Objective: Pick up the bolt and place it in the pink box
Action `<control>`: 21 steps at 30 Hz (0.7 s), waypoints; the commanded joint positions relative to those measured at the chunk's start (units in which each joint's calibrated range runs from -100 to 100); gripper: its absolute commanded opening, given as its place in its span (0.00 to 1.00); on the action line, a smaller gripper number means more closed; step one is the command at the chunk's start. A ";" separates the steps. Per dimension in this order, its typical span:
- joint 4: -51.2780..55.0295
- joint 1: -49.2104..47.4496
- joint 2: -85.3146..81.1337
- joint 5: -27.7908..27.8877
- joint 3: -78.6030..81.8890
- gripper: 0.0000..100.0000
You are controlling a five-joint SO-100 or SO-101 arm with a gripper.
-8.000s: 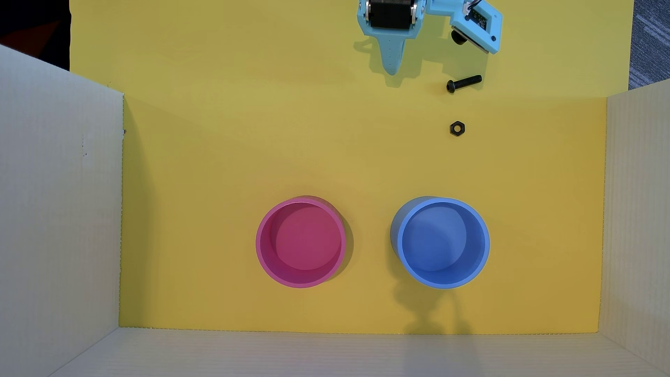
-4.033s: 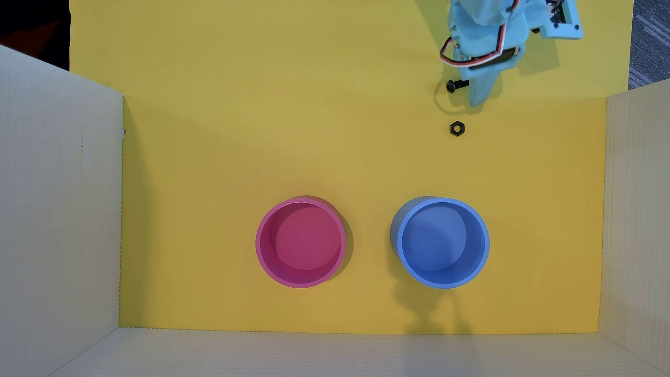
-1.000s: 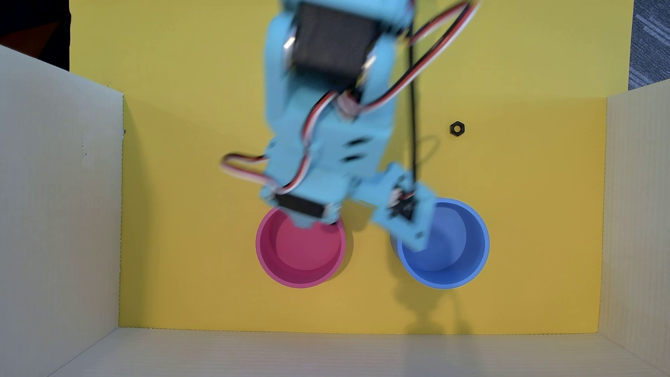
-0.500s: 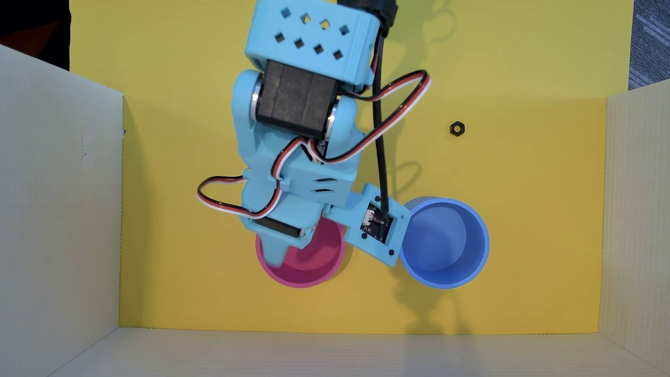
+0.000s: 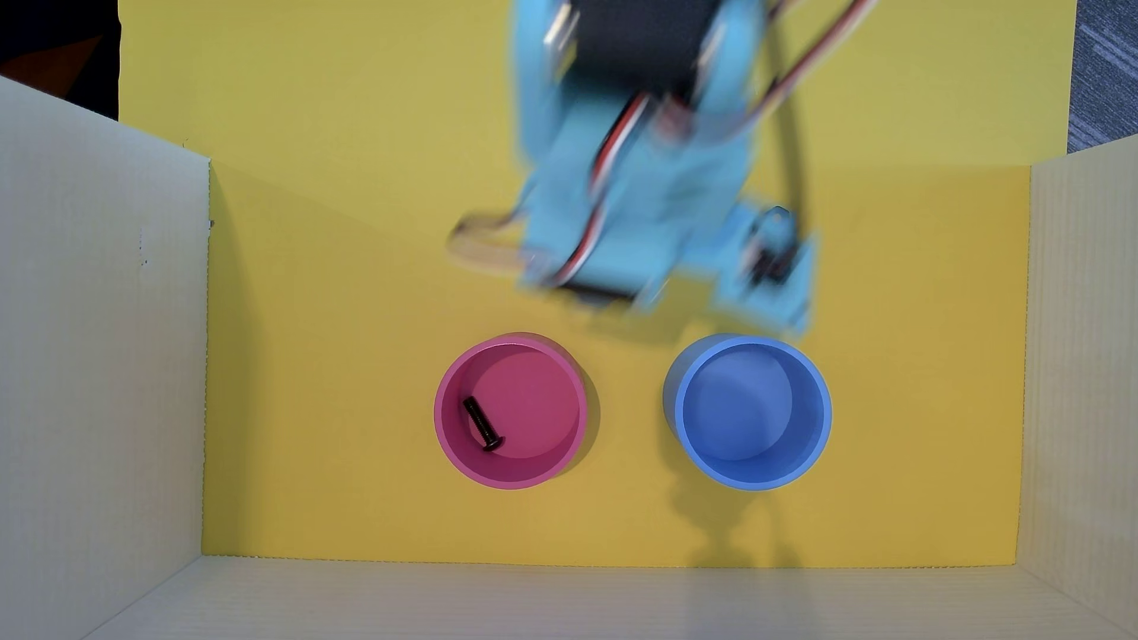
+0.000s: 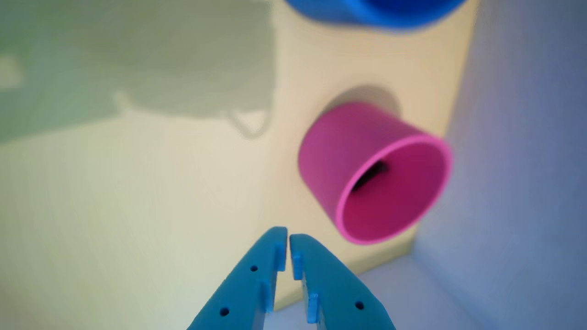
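Note:
The black bolt (image 5: 483, 424) lies flat inside the pink box (image 5: 569, 378), near its left wall in the overhead view. In the wrist view the pink box (image 6: 330, 151) sits right of centre with the bolt (image 6: 370, 175) as a dark streak inside. My gripper (image 6: 288, 234) enters from the bottom edge, blue fingers together and empty, apart from the box. In the overhead view the blue arm (image 5: 640, 184) is blurred above the containers; its fingertips are hidden there.
A blue round container (image 5: 690, 375) stands right of the pink one; it shows at the top of the wrist view (image 6: 376, 11). White cardboard walls (image 5: 98, 369) enclose the yellow floor (image 5: 320, 369) on three sides.

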 commanded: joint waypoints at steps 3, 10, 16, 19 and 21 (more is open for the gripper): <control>-14.39 -3.42 -36.99 0.16 32.77 0.01; -23.91 -5.56 -77.23 0.16 66.61 0.01; -23.65 -5.63 -75.88 -2.23 70.40 0.01; -21.94 -6.59 -76.22 -6.14 71.76 0.01; -16.87 -7.69 -76.98 -6.66 72.76 0.01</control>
